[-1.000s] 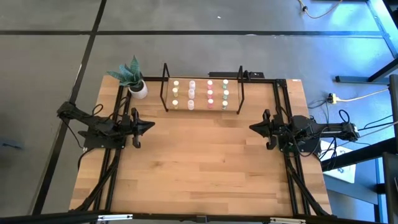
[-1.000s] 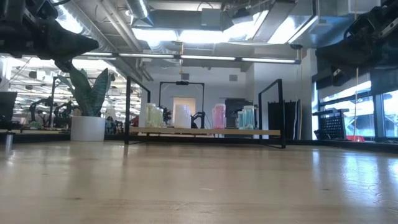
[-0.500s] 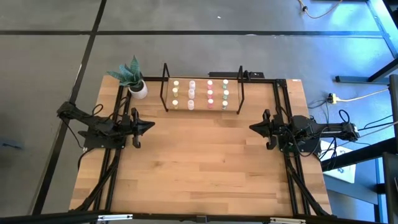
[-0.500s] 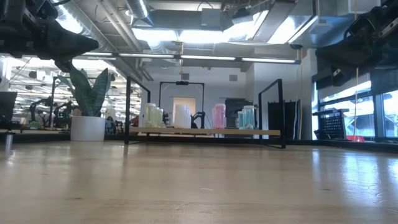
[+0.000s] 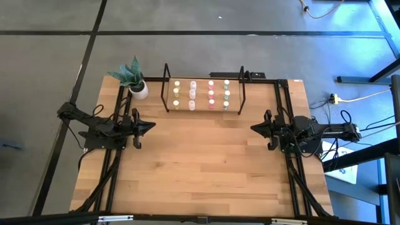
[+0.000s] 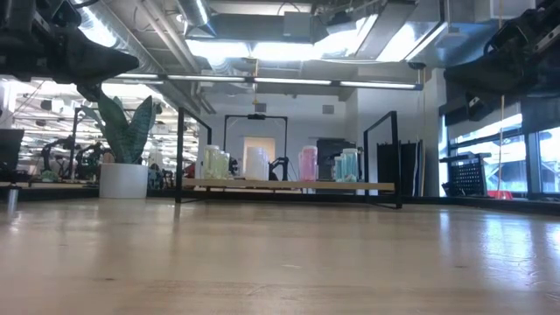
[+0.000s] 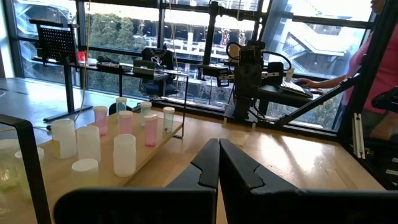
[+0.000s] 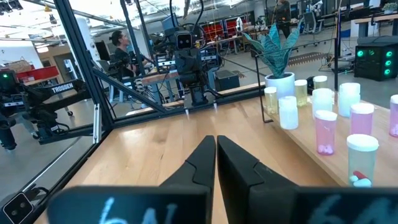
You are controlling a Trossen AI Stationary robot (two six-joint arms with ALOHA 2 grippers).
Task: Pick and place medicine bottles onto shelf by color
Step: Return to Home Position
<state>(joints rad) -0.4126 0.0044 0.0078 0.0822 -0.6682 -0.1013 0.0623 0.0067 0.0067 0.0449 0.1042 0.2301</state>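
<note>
Wooden tabletop [image 5: 200,169]: medicine bottles [image 5: 210,94] standing colour-sorted on shelf [image 5: 201,110]; left gripper [image 5: 150,125], right gripper [image 5: 254,128] hovering at sides, both closed, empty; homing apparently finishing, no pick remaining.

yellowish, white, pink, greenish medicine bottles [image 5: 193,94]

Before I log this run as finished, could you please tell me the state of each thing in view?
Left hand: shut, empty, above the left of the table.
Right hand: shut, empty, above the table's right.
Medicine bottles: upright on the shelf, grouped by colour.
Shelf: standing at the table's far edge.
Plant pot: upright beside the shelf.
</note>
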